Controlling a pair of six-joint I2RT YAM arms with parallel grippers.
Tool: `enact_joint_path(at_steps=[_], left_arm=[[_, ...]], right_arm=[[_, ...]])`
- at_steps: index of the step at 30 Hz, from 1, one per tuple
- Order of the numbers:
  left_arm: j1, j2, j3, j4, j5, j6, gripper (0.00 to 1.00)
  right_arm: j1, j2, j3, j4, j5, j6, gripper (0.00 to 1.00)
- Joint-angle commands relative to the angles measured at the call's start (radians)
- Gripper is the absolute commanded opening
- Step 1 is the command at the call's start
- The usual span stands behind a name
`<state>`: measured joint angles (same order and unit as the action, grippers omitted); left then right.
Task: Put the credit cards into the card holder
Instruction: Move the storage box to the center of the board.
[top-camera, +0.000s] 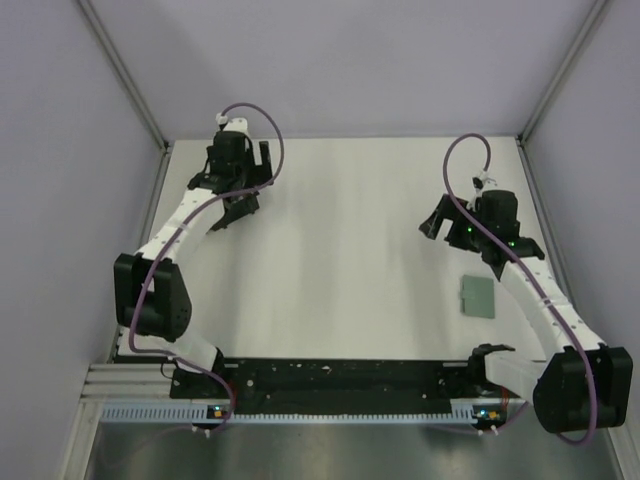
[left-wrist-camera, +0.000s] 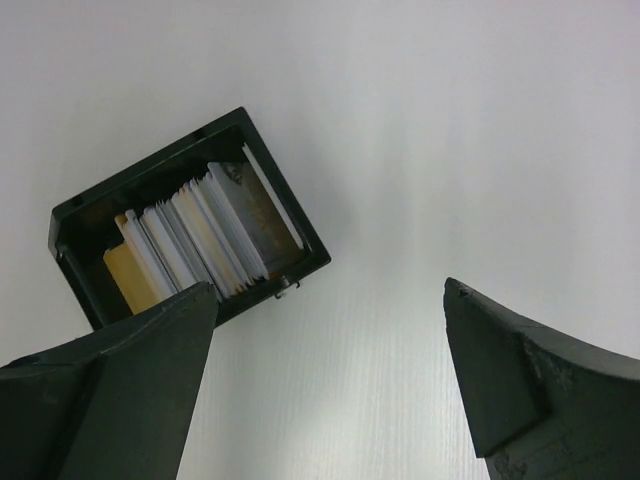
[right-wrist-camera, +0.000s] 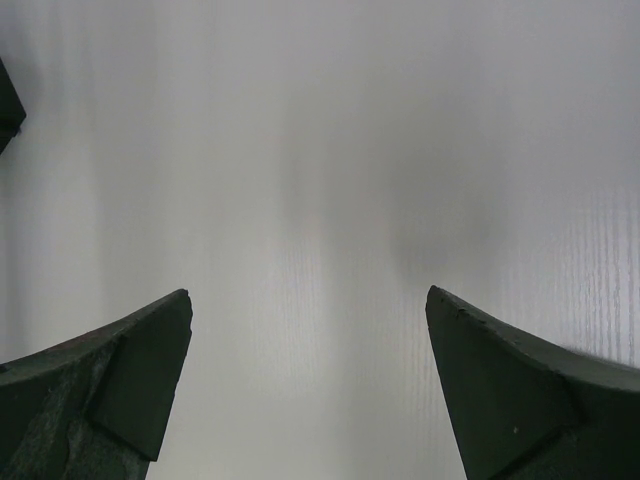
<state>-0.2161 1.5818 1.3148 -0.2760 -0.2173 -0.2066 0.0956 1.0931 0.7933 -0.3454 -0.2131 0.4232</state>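
Note:
The credit cards (left-wrist-camera: 200, 245) stand on edge in a row inside a black open box (left-wrist-camera: 75, 255); most are white and one at the left end is yellow-orange. My left gripper (left-wrist-camera: 328, 290) hangs open just short of the box, above bare table, and its left fingertip overlaps the box's near edge. The card holder (top-camera: 478, 296), a flat sage-green rectangle, lies shut on the table at the right, close beside my right forearm. My right gripper (right-wrist-camera: 308, 295) is open over bare white table, with nothing between its fingers, farther back than the holder.
The white table (top-camera: 350, 260) is walled in by pale panels at the left, back and right. A dark corner of something (right-wrist-camera: 6, 110) pokes in at the left edge of the right wrist view. The black base rail (top-camera: 330, 375) runs along the near edge.

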Motion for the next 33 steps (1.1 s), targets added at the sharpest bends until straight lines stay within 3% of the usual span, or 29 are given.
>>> enact_joint_path(at_steps=[1, 14, 28, 33], left_arm=[[0.009, 0.090, 0.159, -0.087, 0.063, 0.050, 0.98], [0.024, 0.310, 0.219, -0.103, 0.087, -0.043, 0.98], [-0.002, 0.353, 0.077, 0.012, 0.453, -0.178, 0.86], [-0.084, 0.360, 0.066, 0.067, 0.507, -0.295, 0.84]], right_arm=[[0.003, -0.036, 0.032, -0.023, -0.025, 0.012, 0.99], [0.001, -0.067, -0.026, -0.060, -0.032, 0.006, 0.99], [0.003, -0.027, -0.019, -0.087, -0.003, 0.008, 0.99], [0.001, -0.036, -0.022, -0.127, 0.148, 0.051, 0.99]])
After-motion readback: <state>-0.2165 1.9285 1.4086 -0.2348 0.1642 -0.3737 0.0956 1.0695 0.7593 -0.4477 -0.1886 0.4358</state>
